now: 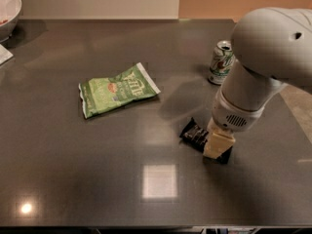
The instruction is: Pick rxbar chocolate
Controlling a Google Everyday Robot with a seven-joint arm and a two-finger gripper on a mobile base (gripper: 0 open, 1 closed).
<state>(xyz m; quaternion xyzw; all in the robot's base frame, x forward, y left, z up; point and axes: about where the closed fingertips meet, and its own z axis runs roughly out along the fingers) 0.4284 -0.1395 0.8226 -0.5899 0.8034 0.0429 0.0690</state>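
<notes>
the chocolate bar, a small flat bar in a black wrapper with pale lettering, lay flat on the bench, in its right half and a little closer to the front edge than to the back edge. its left end showed plainly and pointed toward the back left, while its right part was covered from above. a dark strip of the wrapper peeked out on the far side of that cover, toward the right edge.

the gripper, cream in colour, was down on the right part of the bar, touching or nearly touching the wrapper. whether it was open, closed or gripping the bar could not be told from this angle. above it the thick white arm rose toward the back right corner and filled much of that side.

a green-and-white soda can stood upright behind the arm, near the back right of the bench, well apart from the bar. a green chip bag lay flat near the middle, left of the bar. at the back left corner sat part of a white bowl, with a scrap of white paper just in front of it at the left edge. a square patch of reflected light sat on the bench near the front edge.
</notes>
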